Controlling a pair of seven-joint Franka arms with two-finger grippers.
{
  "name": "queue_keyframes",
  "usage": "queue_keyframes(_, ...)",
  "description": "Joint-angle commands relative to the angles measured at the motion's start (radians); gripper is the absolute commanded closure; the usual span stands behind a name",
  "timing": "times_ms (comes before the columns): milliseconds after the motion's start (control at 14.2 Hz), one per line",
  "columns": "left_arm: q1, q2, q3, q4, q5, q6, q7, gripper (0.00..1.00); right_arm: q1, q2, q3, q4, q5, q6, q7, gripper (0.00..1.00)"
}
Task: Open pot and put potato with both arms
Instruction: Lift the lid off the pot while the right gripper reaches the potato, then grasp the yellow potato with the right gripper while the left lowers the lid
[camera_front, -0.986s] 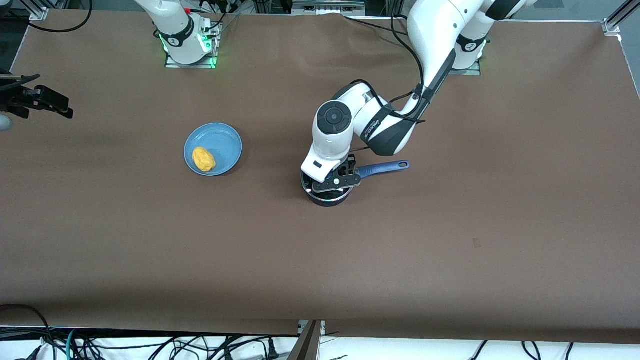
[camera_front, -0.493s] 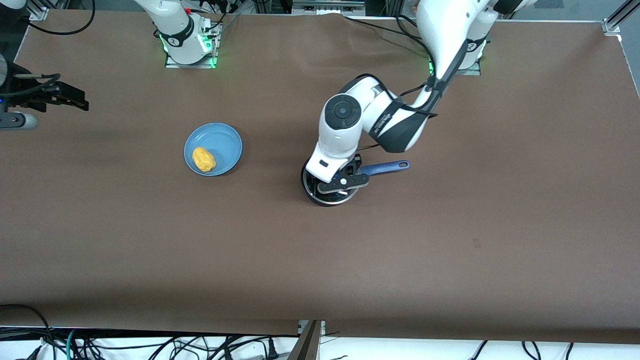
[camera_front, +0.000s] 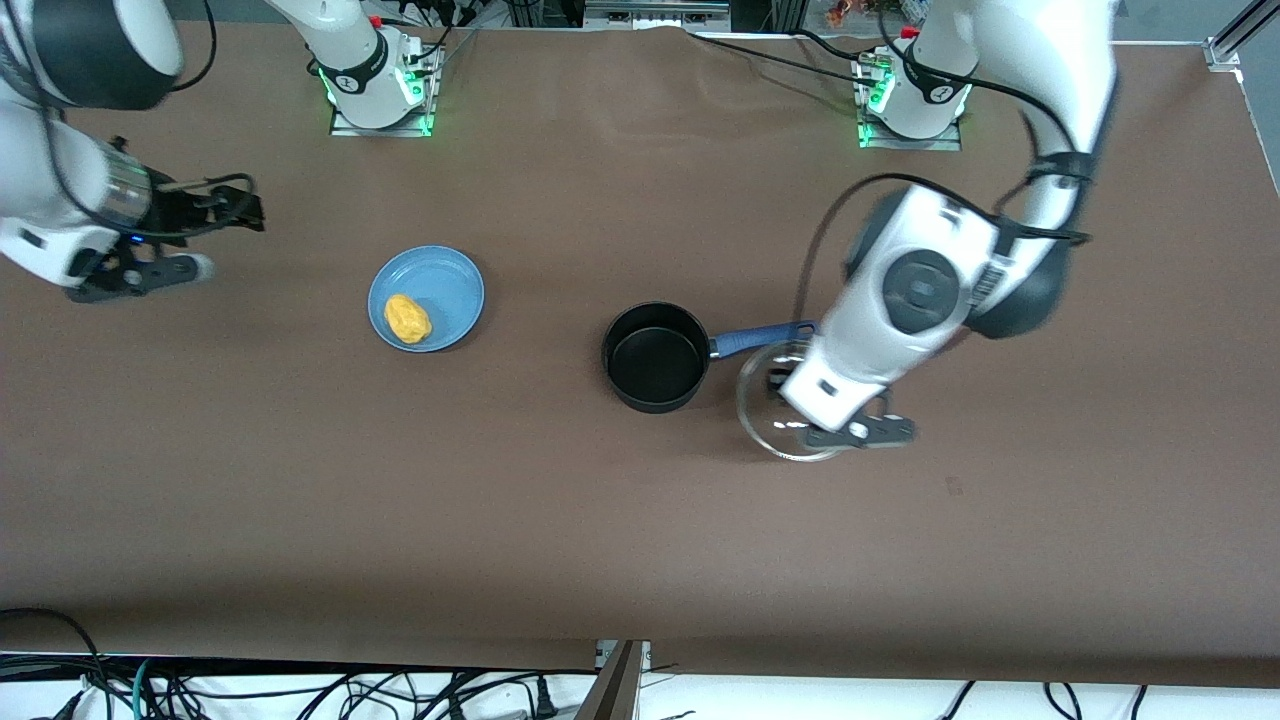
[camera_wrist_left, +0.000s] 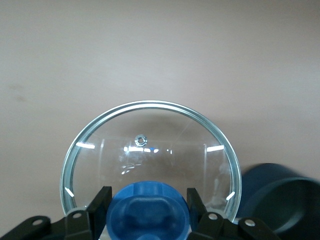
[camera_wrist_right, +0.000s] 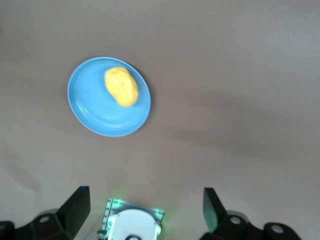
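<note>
Table (camera_front: 640, 520): a brown worktop; both arm bases stand along its edge farthest from the front camera.
Pot (camera_front: 655, 371): a small black saucepan near the middle of the table, uncovered, its inside dark. Its blue handle (camera_front: 762, 336) points toward the left arm's end of the table.
Lid (camera_front: 775, 420): a round glass lid with a metal rim, lifted off the pot and held in the air just beside the end of the handle, toward the left arm's end. In the left wrist view the lid (camera_wrist_left: 150, 160) hangs level, with the pot's rim (camera_wrist_left: 280, 195) at one side.
Left gripper (camera_front: 850, 425): its jaws pinch the lid's blue knob (camera_wrist_left: 149, 210) from both sides.
Plate (camera_front: 426, 298): a flat blue plate on the table, well apart from the pot, toward the right arm's end.
Potato (camera_front: 407, 318): a lumpy yellow-orange oval lying on the plate, close to the rim nearest the front camera. The right wrist view also shows the potato (camera_wrist_right: 121, 86) on the plate (camera_wrist_right: 100, 117).
Right gripper (camera_front: 215, 212): in the air over the right arm's end of the table, well apart from the plate; its jaws are spread wide and hold nothing.
</note>
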Motion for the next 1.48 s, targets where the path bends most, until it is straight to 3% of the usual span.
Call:
queue_keyframes(0, 0.131, -0.043, -0.010, -0.081, -0.029, 0.003, 0.190, 0.54, 0.006, -0.030, 0.044, -0.159, 0.007, 0.172, -0.039, 0.00)
queue_keyframes(282, 0.263, 0.000, -0.010, -0.112, -0.026, 0.015, 0.276, 0.55, 0.006, -0.062, 0.099, -0.417, -0.002, 0.489, -0.050, 0.00)
queue_keyframes(563, 0.337, 0.050, -0.010, -0.115, -0.027, 0.059, 0.388, 0.55, 0.008, -0.047, 0.108, -0.629, -0.004, 0.800, -0.096, 0.00)
queue_keyframes(775, 0.366, 0.113, -0.011, -0.113, -0.027, 0.150, 0.447, 0.54, 0.017, 0.011, 0.110, -0.700, -0.008, 0.984, -0.098, 0.00)
queue_keyframes(1127, 0.362, 0.172, -0.011, -0.113, -0.027, 0.227, 0.447, 0.54, 0.041, 0.144, 0.110, -0.718, -0.010, 1.188, -0.104, 0.00)
queue_keyframes(1338, 0.362, 0.182, -0.011, -0.121, -0.027, 0.254, 0.447, 0.53, 0.052, 0.162, 0.108, -0.720, -0.010, 1.213, -0.142, 0.01)
queue_keyframes(1408, 0.359, 0.182, -0.011, -0.121, -0.027, 0.254, 0.447, 0.51, 0.052, 0.172, 0.105, -0.720, -0.010, 1.214, -0.168, 0.09)
